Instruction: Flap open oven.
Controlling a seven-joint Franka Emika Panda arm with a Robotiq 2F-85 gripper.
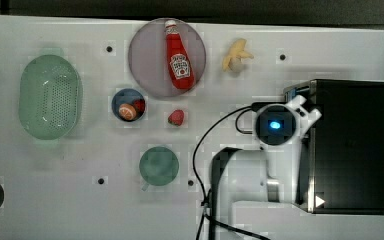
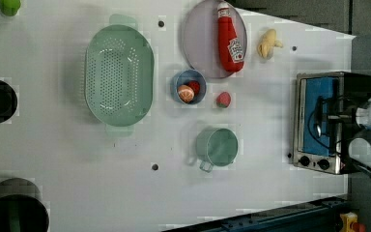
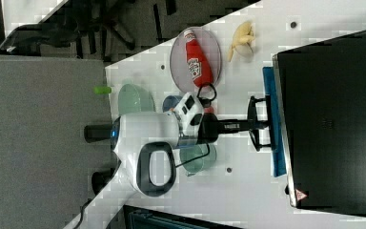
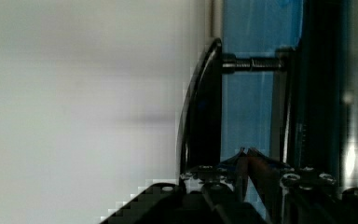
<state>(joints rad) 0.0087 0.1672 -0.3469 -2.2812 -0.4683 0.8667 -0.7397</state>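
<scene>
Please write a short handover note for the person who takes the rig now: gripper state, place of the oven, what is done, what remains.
Gripper: closed around the black bar handle of the oven door; fingers pointing mostly down.
Oven: boxy silver toaster oven with black top and blue-tinted glass door, at the top view's right end of the white table.
Done: handle reached and gripped.
Left: the door looks shut or nearly so; pull the handle outward and down until the door flaps open, then release.

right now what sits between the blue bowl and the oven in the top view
In the top view, a strawberry lies just right of the blue bowl; then bare table and the arm's black cable before the oven.
</scene>
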